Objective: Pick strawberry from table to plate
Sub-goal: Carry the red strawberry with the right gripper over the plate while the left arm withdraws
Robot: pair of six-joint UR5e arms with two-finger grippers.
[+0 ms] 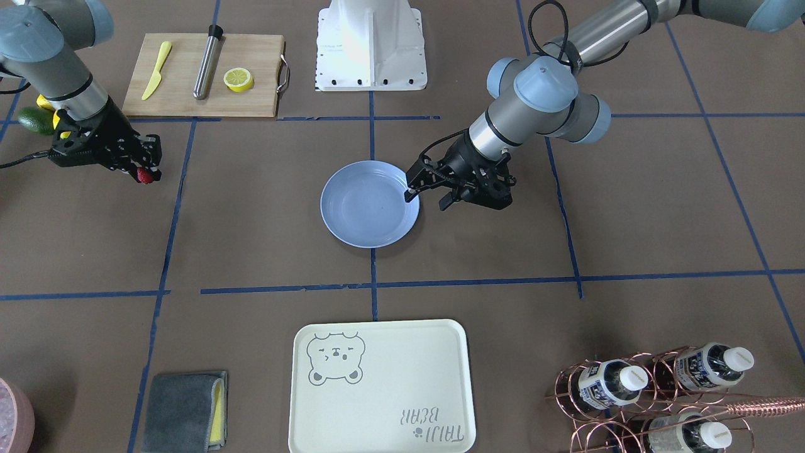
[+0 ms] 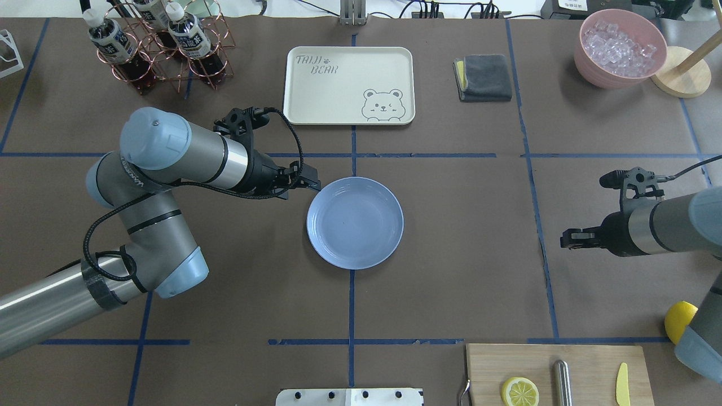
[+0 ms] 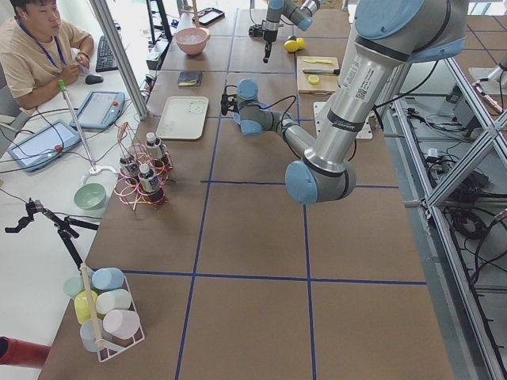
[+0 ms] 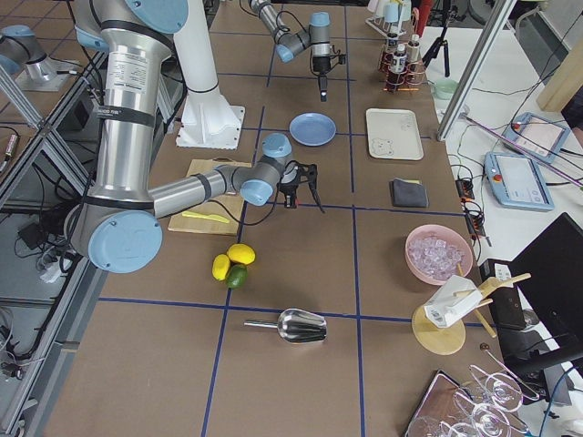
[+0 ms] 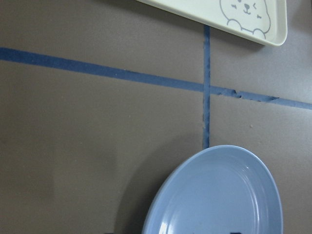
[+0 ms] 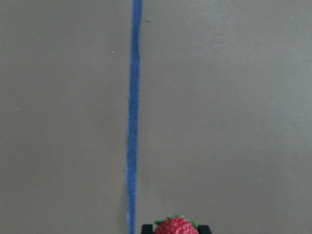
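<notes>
The strawberry is red with a green cap and is pinched between the fingertips of my right gripper, which is shut on it above the brown table. The right wrist view shows the strawberry at its bottom edge, right of a blue tape line. The light-blue plate lies in the table's middle with nothing on it, well away from the berry. My left gripper is open at the plate's rim, one fingertip over the edge. In the overhead view the right gripper points toward the plate.
A wooden cutting board carries a lemon half, a yellow knife and a metal rod. Lemons and a green fruit lie beside the right arm. The cream bear tray, a grey cloth and a copper bottle rack line the far side.
</notes>
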